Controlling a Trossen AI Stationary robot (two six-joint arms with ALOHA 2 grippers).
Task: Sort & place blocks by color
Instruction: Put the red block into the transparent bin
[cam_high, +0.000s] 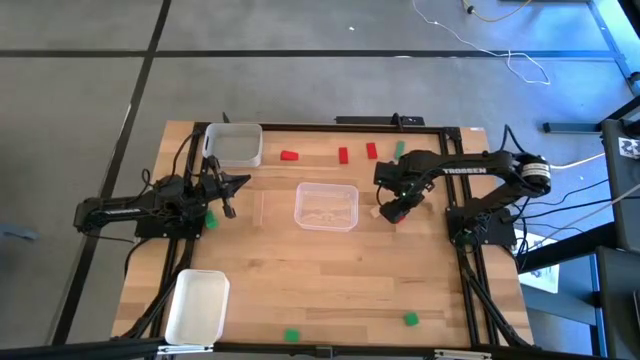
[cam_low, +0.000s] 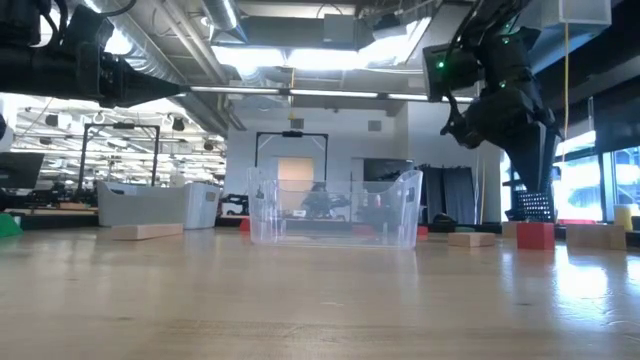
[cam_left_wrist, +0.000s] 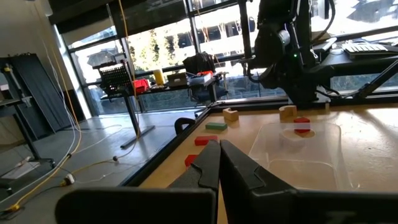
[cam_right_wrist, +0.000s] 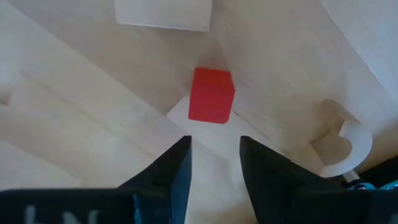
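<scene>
- Blocks: a red block (cam_right_wrist: 211, 95) lies on the counter (cam_high: 330, 280) right of the clear tray (cam_high: 326, 206), toward the right edge; the arm hides it from above.
- Right hand (cam_right_wrist: 214, 155) hangs over it, fingers apart, nothing held.
- Left hand (cam_high: 229, 197) near the left edge, fingers together.
</scene>
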